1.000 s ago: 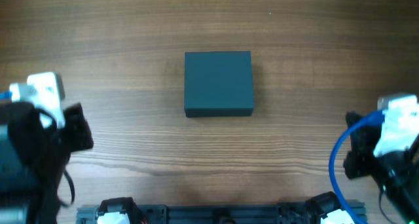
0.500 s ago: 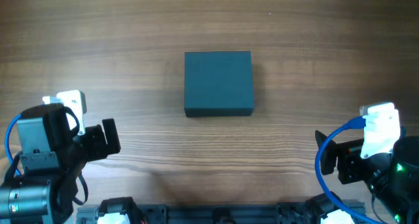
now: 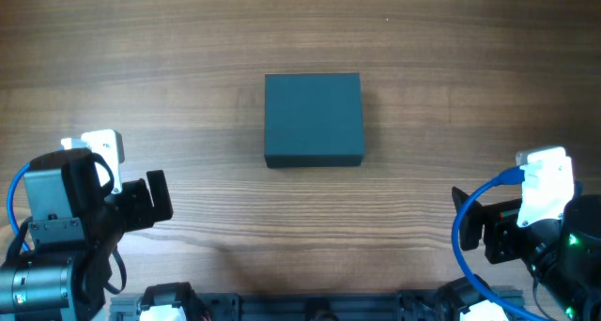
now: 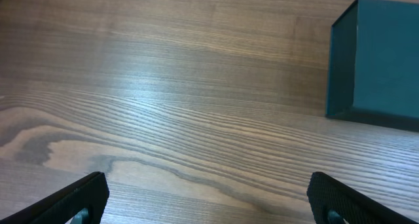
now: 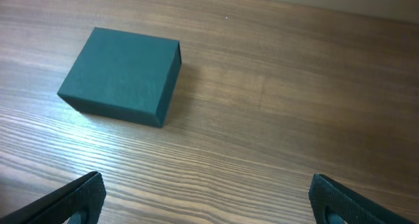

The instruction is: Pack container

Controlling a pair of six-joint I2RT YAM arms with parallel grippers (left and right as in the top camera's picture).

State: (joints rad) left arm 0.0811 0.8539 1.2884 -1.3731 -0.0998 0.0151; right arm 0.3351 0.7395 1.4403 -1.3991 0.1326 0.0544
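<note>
While the container [image 3: 313, 119] sits shut in the middle of the wooden table [image 3: 451, 39], neither arm is anywhere close to it. Left gripper [image 4: 206, 196] hangs well off to the box's left and nearer the robot, fingers spread wide with bare wood between them. Right gripper [image 5: 208, 199] mirrors that on the box's right, also spread, also holding nothing. Lid looks flat and closed from every view, and no loose items to pack show beside the box. By my read, the packing either hasn't begun or is already finished; the closed lid hides which.
</note>
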